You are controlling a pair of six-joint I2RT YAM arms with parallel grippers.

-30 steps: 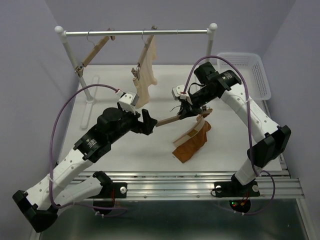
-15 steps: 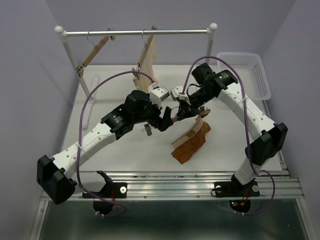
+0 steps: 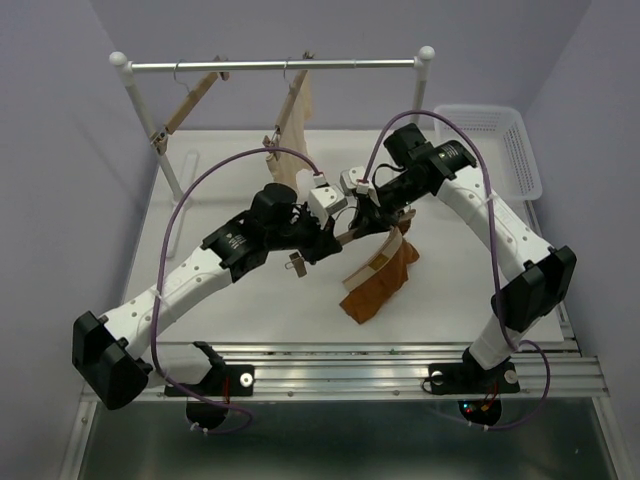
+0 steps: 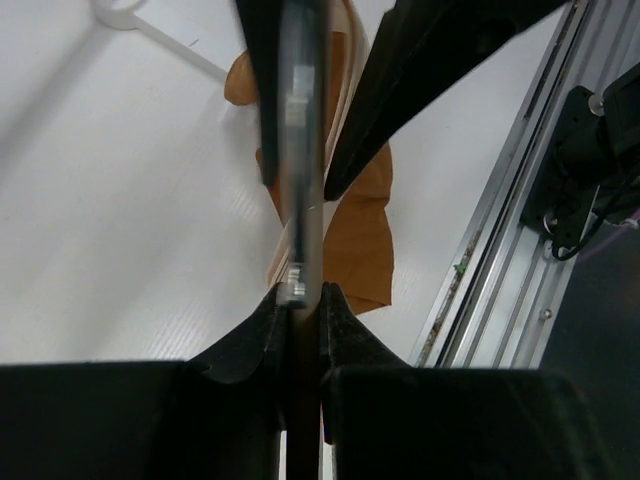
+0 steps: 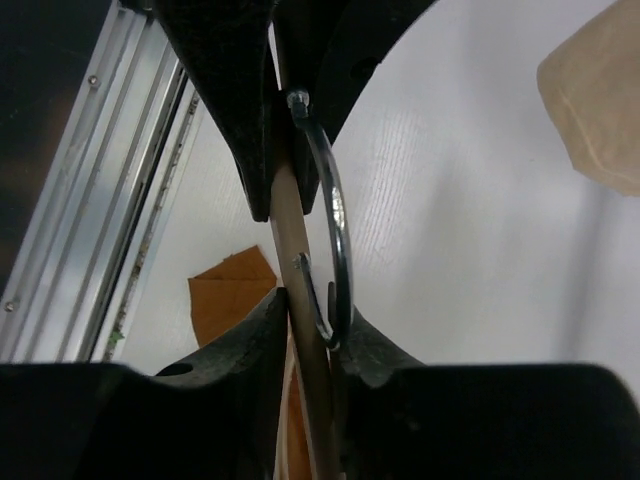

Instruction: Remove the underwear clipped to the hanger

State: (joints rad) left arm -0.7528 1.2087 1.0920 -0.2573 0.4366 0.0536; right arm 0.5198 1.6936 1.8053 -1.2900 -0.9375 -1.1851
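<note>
Rust-brown cloth lies nearest you: the underwear (image 3: 375, 285) droops below the hanger (image 3: 348, 236). Its lower end is crumpled on the counter (image 3: 250, 305) and its upper end rises toward the hanger's right end.

Above it, the hanger's wooden bar is held off the counter. Its long axis runs from lower left to upper right in the top view.

Both grippers grip that bar:
- **Left gripper (image 3: 313, 244):** it is clamped near the hanger's left end. Its wrist view shows the fingers pinched on the thin wooden bar. A clip (image 3: 296, 262) dangles just under that end with no cloth in it.
- **Right gripper (image 3: 378, 216):** it is clamped on the bar just beside the wire hook (image 5: 338, 230).

So from your left gripper the cloth lies along the bar, past the right gripper, and below both. The clip holding it is hidden behind the right arm, so I cannot tell its state. As I judge it, your right gripper is nearer that end, and the left would have to travel the bar's length.

Beyond the hanger, a rail (image 3: 350, 65) carries two more hangers, one with a cream garment (image 3: 292, 150).
</note>
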